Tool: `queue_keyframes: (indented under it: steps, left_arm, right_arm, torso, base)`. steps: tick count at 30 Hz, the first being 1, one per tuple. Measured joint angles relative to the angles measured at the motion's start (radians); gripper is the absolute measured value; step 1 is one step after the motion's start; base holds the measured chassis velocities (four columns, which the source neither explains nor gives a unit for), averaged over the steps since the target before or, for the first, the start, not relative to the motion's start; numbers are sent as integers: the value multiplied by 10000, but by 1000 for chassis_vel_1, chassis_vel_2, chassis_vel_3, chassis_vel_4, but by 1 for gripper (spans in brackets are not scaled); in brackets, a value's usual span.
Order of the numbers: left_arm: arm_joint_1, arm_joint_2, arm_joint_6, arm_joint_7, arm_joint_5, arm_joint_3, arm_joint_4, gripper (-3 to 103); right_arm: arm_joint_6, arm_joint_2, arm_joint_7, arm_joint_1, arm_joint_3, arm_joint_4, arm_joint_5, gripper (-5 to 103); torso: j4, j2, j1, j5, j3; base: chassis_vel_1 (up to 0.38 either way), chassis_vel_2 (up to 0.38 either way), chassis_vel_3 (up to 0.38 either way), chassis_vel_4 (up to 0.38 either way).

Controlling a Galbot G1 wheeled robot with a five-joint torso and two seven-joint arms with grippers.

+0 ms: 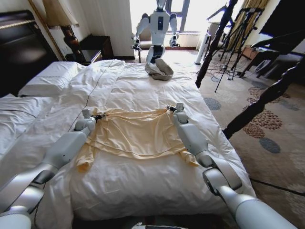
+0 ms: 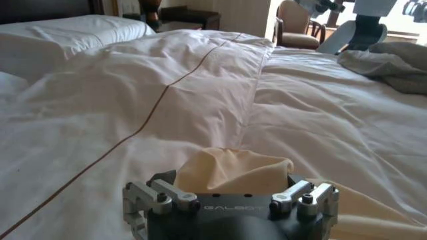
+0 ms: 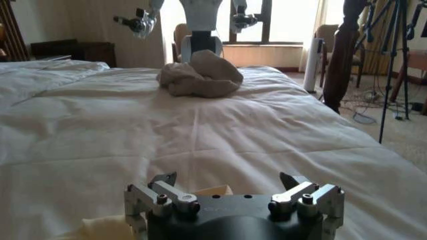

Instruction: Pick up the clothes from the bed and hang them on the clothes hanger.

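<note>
**Both hands at the top's far corners, lift not yet made**

The cream-yellow long-sleeved top [image 1: 136, 133] lies spread flat on the bed [image 1: 157, 95], across the near half of the white duvet, its sleeves trailing off to either side toward me. No print shows on the side facing up.

My left hand [image 1: 98, 116] is at the top's far left corner. In the left wrist view a peak of cream fabric [image 2: 233, 170] stands up between my wide-open left fingers [image 2: 170, 192], so I judge that hand is not yet gripping the top. My right hand [image 1: 173, 109] sits at the far right corner. In the right wrist view its fingers stand apart, with only a small edge of cream cloth [image 3: 212, 190] just in front of them, so that hand reads as released and not yet gripping.

Farther up the bed, well apart from the top, lies a grey-beige cloth heap [image 1: 159, 69], and another robot [image 1: 158, 28] stands beyond the bed's far edge, near the window.

By my judgement the task is at its start: the top is still fully on the duvet. Left to do: secure both corners, raise the top, and put it on the hanger.
</note>
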Motion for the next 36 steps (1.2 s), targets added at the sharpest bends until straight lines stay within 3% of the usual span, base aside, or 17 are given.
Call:
queue_keyframes:
  steps: [2, 5, 6, 9, 11, 13, 16, 18, 19, 21, 23, 25, 26, 27, 30, 33, 36]
  left_arm:
    - [170, 89, -160, 122, -32, -85, -105, 100]
    - [1078, 516, -314, 1131, 257, -542, -591, 100]
    - [1078, 516, -314, 1131, 257, -542, -591, 100]
    - [1804, 857, -777, 2375, 727, -817, -862, 100]
    - [1877, 810, -907, 2454, 441, -918, -957, 100]
    - [1903, 668, -923, 2210, -276, -1174, -1243, 100]
    - [2144, 691, -882, 1999, -454, -1640, -1719, 100]
    - [3105, 1132, -749, 1875, -329, -2619, -2842, 100]
    - [3105, 1132, -749, 1875, -329, -2619, -2842, 100]
    - [4140, 1476, -347, 1207, 358, -3160, -3966, 100]
    - [4361, 1480, -121, 851, 569, -3187, -4272, 100]
    - [4849, 1420, 472, 90, 603, -3255, -4925, 100]
    - [4849, 1420, 472, 90, 603, -3255, -4925, 100]
    - [5380, 1402, 679, -237, 610, -3458, -5364, 100]
    - [6946, 1352, 831, -352, 854, -4466, -6404, 100]
    - [8504, 1143, 951, -348, 1090, -5660, -7325, 100]
    - [10133, 525, 1254, -465, 1441, -7091, -8435, 100]
  right_arm:
    - [296, -323, -234, -313, -59, 401, 102, 100]
    - [987, -1258, -642, -1401, -129, 1824, 364, 100]
    - [987, -1258, -642, -1401, -129, 1824, 364, 100]
    - [1269, -1948, -862, -2177, -115, 2843, 593, 100]
    - [1422, -2121, -944, -2386, -95, 3103, 587, 100]
    - [1605, -2367, -984, -2735, -43, 3608, 606, 100]
    - [1656, -2664, -972, -3159, 34, 4369, 782, 100]
    - [1683, -3352, -881, -3787, 244, 5595, 1169, 100]
    - [1683, -3352, -881, -3787, 244, 5595, 1169, 100]
    - [1570, -4088, -627, -4485, 619, 6809, 1540, 100]
    - [1518, -4473, -526, -5011, 943, 7359, 1659, 100]
    - [1632, -5030, -524, -6203, 1468, 8317, 1733, 100]
    - [1632, -5030, -524, -6203, 1468, 8317, 1733, 100]
    - [1728, -5356, -616, -6980, 1730, 8923, 1798, 100]
    - [1946, -5804, -807, -8106, 2232, 9792, 1781, 100]
    - [2097, -5976, -938, -8849, 2701, 10244, 1523, 100]
    - [1238, -5827, 146, -10010, 2915, 11156, 1376, 100]
  torso:
    - [-4, 0, 0, 1, 0]
    - [-3, 0, -2, -6, -1]
    - [-3, 0, -2, -6, -1]
    - [11, 1, -6, -3, -2]
    - [10, 0, -6, -9, -2]
    - [3, 1, -5, -8, -2]
    - [-5, -1, 0, -1, -1]
    - [-6, -1, 3, 3, -2]
    - [-6, -1, 3, 3, -2]
    - [16, -1, -3, 0, -3]
    - [17, 0, -6, -7, -5]
    - [-3, 0, -7, -7, -5]
    - [-3, 0, -7, -7, -5]
    - [-9, 0, -6, -7, -4]
    - [-11, 0, -3, 3, -2]
    - [7, 0, -3, -3, -2]
    - [5, 0, -5, -4, -4]
  base:
    - [0, 0, 0, 0]
    - [0, 0, 0, 0]
    - [0, 0, 0, 0]
    - [0, 0, 0, 0]
    - [0, 0, 0, 0]
    - [0, 0, 0, 0]
    - [0, 0, 0, 0]
    - [0, 0, 0, 0]
    - [0, 0, 0, 0]
    - [0, 0, 0, 0]
    - [0, 0, 0, 0]
    - [0, 0, 0, 0]
    - [0, 0, 0, 0]
    - [0, 0, 0, 0]
    - [0, 0, 0, 0]
    - [0, 0, 0, 0]
    - [0, 0, 0, 0]
